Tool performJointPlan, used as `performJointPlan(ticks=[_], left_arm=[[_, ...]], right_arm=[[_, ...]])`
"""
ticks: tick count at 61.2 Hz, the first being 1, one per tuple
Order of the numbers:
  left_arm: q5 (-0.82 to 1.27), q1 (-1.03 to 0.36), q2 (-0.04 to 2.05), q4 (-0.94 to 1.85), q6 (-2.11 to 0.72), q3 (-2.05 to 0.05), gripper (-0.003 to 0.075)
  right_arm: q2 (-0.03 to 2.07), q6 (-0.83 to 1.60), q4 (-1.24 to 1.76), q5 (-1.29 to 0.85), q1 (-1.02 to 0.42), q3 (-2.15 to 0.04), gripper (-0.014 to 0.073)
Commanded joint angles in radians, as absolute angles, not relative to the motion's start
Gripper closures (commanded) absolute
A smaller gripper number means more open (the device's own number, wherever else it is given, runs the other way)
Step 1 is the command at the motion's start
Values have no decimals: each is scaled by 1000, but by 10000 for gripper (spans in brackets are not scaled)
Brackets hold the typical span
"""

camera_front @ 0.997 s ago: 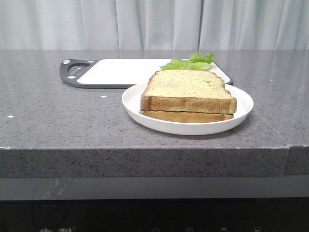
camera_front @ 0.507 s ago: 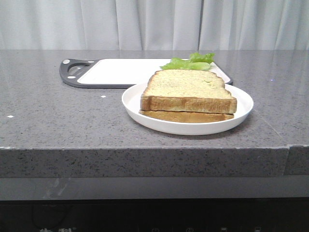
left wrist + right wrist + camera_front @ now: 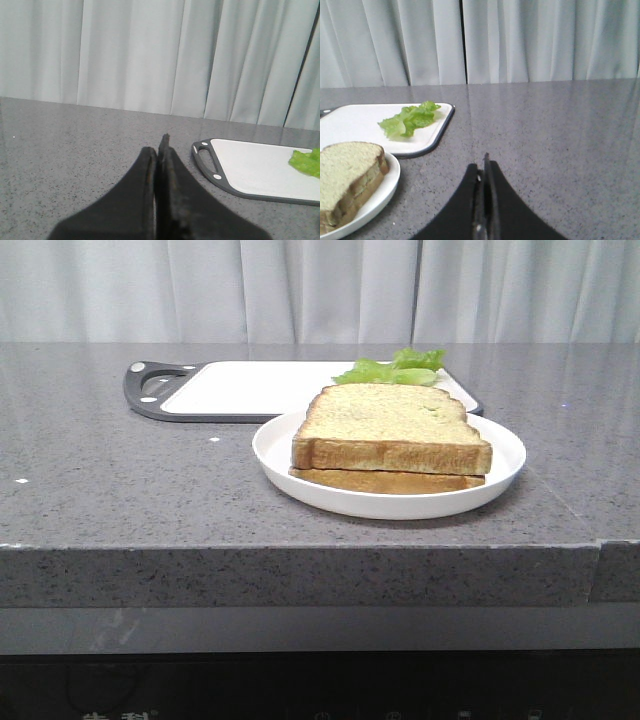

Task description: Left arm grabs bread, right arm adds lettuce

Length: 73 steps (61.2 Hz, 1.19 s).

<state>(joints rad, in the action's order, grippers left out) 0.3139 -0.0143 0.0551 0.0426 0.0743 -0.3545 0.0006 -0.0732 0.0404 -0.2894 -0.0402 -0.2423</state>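
Nothing of the task is done yet, judging by how things lie; nearest the front camera, the white plate point(image 3: 275, 445) sits on the grey counter point(image 3: 120, 500) with two slices stacked on it, and the bread point(image 3: 385, 425), the thick upper slice, rests untouched on the thinner slice point(image 3: 380, 481); neither arm shows in the front view; in the wrist views the left gripper point(image 3: 159, 150) hangs over bare counter with its fingers pressed together and nothing between them, and the right gripper point(image 3: 484, 172) likewise has its jaws closed and empty, just beside the plate; farther back the lettuce point(image 3: 393, 369) lies on the right end of the white cutting board point(image 3: 240, 390), behind the plate; so lifting the bread and laying the leaf both remain; against the earlier front frames the plate, slices, board and leaf sit as they did, with no visible shift.
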Motion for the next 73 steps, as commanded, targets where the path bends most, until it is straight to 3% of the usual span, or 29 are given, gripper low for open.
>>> performJointPlan(ticks=[1, 16, 43, 47, 51, 61, 67, 73], left_arm=[[355, -14, 130, 53, 72, -487, 741], [552, -14, 303, 53, 72, -678, 741], [543, -14, 388, 79, 72, -648, 739], [565, -14, 407, 79, 60, -657, 703], [601, -14, 434, 81, 45, -674, 610], [626, -14, 505, 111, 43, -726, 332], [684, -23, 565, 207, -34, -765, 315], [770, -48, 636, 363, -169, -800, 317]], right_arm=[[66, -66, 38, -322, -34, -375, 661], [287, -66, 38, -477, -34, -580, 661], [505, -66, 47, -500, -34, -592, 660], [515, -66, 63, -528, -34, -597, 649], [524, -66, 68, -561, -34, -607, 585], [536, -62, 68, -595, -34, -624, 237], [536, -62, 68, -604, -35, -624, 97], [536, -62, 68, -626, -35, -624, 94]])
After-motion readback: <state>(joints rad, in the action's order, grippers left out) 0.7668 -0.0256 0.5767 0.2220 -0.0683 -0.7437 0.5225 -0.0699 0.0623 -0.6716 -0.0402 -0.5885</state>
